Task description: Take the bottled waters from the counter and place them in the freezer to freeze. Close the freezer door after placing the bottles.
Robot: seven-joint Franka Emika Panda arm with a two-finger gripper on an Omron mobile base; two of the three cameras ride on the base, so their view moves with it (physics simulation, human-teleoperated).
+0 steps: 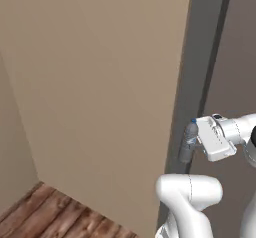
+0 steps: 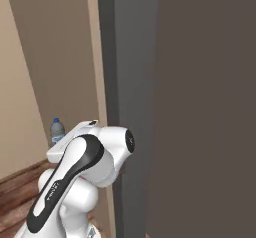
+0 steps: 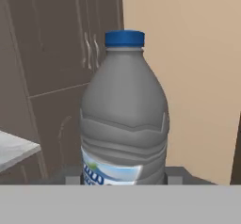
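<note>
My gripper (image 3: 123, 175) is shut on a darker grey see-through bottled water (image 3: 124, 115) with a blue cap, held upright low on its body. From the left base view the bottle (image 1: 189, 142) sticks out to the left of the white hand, and the gripper (image 1: 196, 144) holds it right in front of the tall grey freezer panel (image 1: 197, 57). In the right base view the bottle (image 2: 57, 130) peeks out behind the hand, left of the freezer's grey edge (image 2: 130, 57); the gripper (image 2: 62, 141) is mostly hidden. A corner of the marble counter (image 3: 14, 150) shows at the left of the hand view.
A beige wall (image 1: 100, 72) stands left of the freezer panel, with wood floor (image 1: 60, 214) below it. Dark cabinet doors with silver handles (image 3: 89, 49) lie beyond the bottle. My own arm (image 2: 95, 162) fills the lower left of the right base view.
</note>
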